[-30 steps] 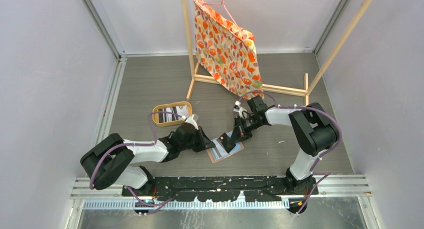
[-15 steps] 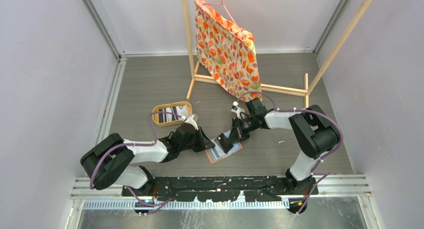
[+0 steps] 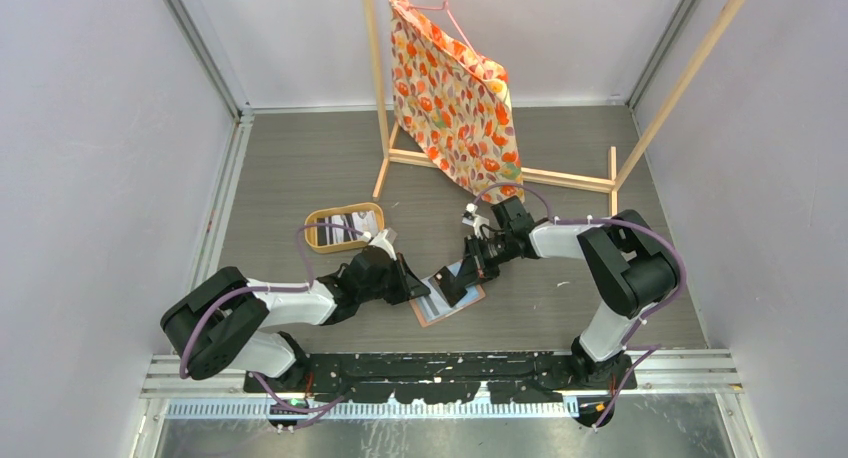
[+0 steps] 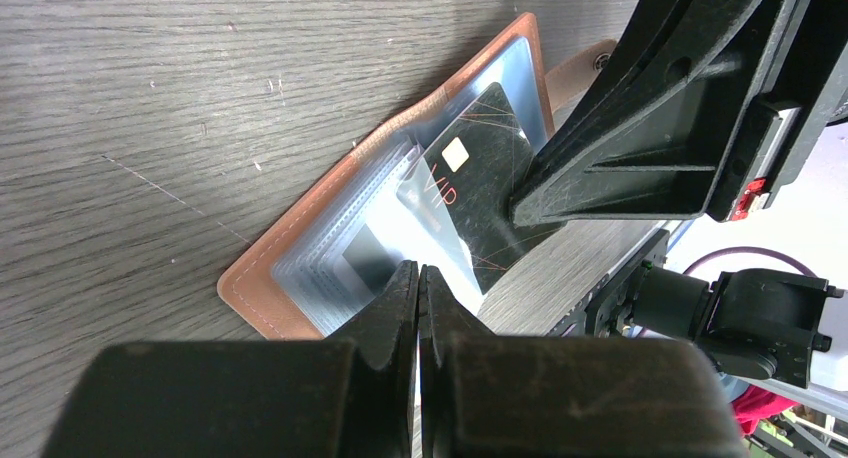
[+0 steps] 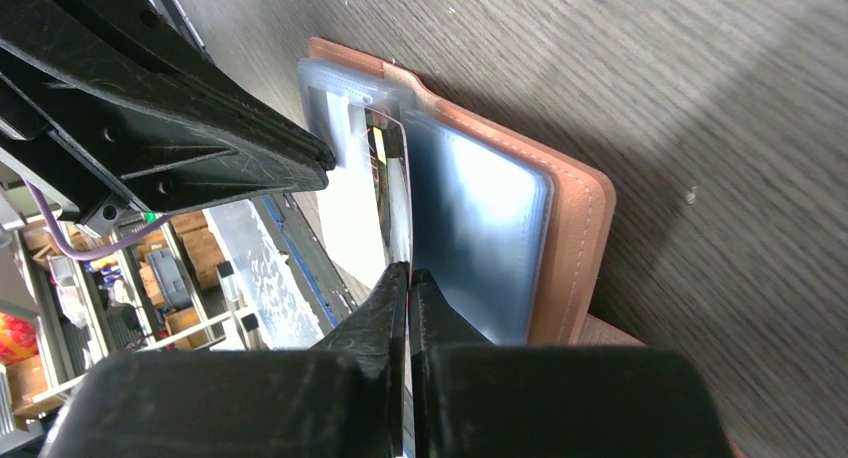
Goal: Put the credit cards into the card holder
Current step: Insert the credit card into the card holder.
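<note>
Right tool pinches black card; left tool, fully closed, touches card holder just ahead. Risk: misaligned card jams, buckling or slipping free.

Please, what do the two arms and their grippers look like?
The left arm and right arm have bulky black joints, white links and a purple cable looping along each. The left gripper and right gripper each have two black fingers, wedge-shaped, tapering to thin tips, surfaces scratched.

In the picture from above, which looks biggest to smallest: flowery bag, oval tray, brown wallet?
Flowery bag: largest.
Oval tray and brown wallet: look about alike; the wallet is partly hidden, so no ranking.
</note>
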You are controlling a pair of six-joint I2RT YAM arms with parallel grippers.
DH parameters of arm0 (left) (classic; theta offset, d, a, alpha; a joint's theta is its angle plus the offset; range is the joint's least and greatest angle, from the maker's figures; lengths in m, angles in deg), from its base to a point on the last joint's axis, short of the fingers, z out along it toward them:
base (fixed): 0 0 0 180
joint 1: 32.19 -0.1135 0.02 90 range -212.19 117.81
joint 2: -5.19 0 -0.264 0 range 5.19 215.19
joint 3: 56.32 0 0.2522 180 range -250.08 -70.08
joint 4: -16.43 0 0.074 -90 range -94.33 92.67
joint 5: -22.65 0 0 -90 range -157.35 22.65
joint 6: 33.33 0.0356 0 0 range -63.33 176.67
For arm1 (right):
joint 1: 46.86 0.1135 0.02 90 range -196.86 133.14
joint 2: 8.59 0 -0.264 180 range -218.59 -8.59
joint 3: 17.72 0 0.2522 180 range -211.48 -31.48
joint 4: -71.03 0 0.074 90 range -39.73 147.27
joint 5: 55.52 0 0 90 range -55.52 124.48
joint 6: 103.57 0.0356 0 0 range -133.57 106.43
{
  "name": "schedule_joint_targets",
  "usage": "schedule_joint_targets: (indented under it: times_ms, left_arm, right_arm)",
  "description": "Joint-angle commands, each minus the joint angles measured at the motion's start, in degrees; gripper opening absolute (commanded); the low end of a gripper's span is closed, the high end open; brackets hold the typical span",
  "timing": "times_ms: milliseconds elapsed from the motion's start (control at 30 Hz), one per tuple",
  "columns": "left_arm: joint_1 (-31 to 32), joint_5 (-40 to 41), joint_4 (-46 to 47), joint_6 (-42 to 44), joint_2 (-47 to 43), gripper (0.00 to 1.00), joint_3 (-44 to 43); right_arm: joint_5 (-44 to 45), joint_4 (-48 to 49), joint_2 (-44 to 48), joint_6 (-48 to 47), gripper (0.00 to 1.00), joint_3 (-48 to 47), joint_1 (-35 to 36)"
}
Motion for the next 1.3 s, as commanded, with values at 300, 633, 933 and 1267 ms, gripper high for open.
schedule_joint_targets:
  times_ms: [300,633,933,1267]
  left_arm:
    - [0.2,-0.1,2.0,-0.3,0.5,0.00,0.9]
    - [0.2,-0.1,2.2,-0.2,0.7,0.01,0.9]
    - [0.2,-0.1,2.3,-0.2,0.9,0.01,0.8]
    - [0.1,-0.2,3.1,-0.2,0.9,0.00,1.2]
  right_arm:
    - [4.2,2.6,0.1,-1.3,0.07,1.6,0.3]
    - [4.6,3.4,0.2,-0.5,0.09,1.7,1.0]
    - [6.2,3.0,0.8,-1.8,0.09,1.9,1.0]
    - [2.5,5.6,1.4,0.9,0.10,1.9,3.2]
